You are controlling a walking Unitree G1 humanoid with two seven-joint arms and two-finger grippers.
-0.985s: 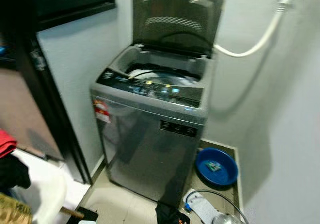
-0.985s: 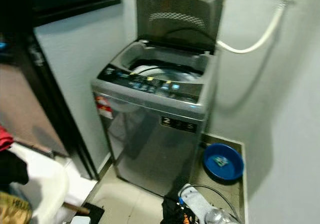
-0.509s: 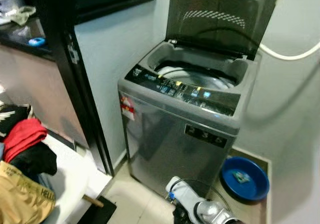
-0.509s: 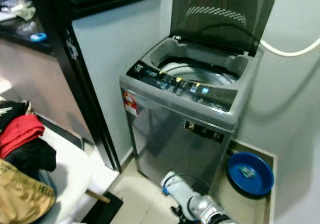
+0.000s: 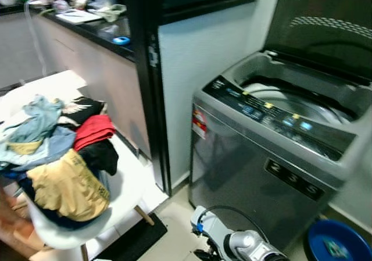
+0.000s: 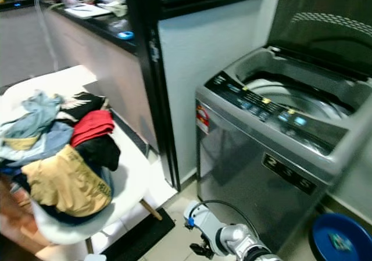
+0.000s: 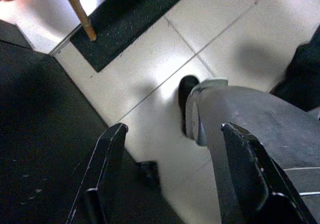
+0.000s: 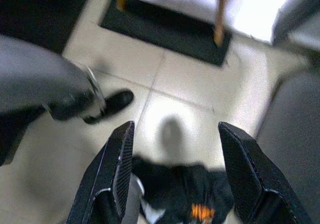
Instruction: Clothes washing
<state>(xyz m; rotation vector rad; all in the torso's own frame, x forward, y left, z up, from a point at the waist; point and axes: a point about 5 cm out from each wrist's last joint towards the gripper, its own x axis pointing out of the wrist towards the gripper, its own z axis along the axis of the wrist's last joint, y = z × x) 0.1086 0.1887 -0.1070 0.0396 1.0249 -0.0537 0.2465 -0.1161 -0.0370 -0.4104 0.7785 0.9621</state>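
- Clothes (image 5: 64,156): heaped on white chair (image 5: 131,182), robot's left side, well apart from washer (image 5: 279,150). Red top (image 5: 93,130) sits high on pile, mustard piece (image 5: 67,185) at front edge.
- Washer lid (image 5: 325,28) up, drum (image 5: 302,101) exposed. Looks ready to load; nothing carried yet.
- Risk 1: heap is loose & tangled. Pulling one piece could drag others off chair onto floor.
- Risk 2: chair is light w/ thin wood legs (image 8: 218,17). A bump from an arm or a step could tip it; dark mat (image 7: 130,19) lies just beside legs.
- Risk 3: blue basin (image 5: 337,243) on floor by washer base. Trip or kick hazard when walking over w/ load.
- Risk 4: views blurred, so aim at pile may be off.
- Left jaws (image 7: 172,179): spread wide, hold nothing, touch nothing, floor tiles below.
- Right jaws (image 8: 172,169): spread wide too, empty, hanging over floor; dark cloth w/ orange mark (image 8: 200,204) lies beneath, not gripped.
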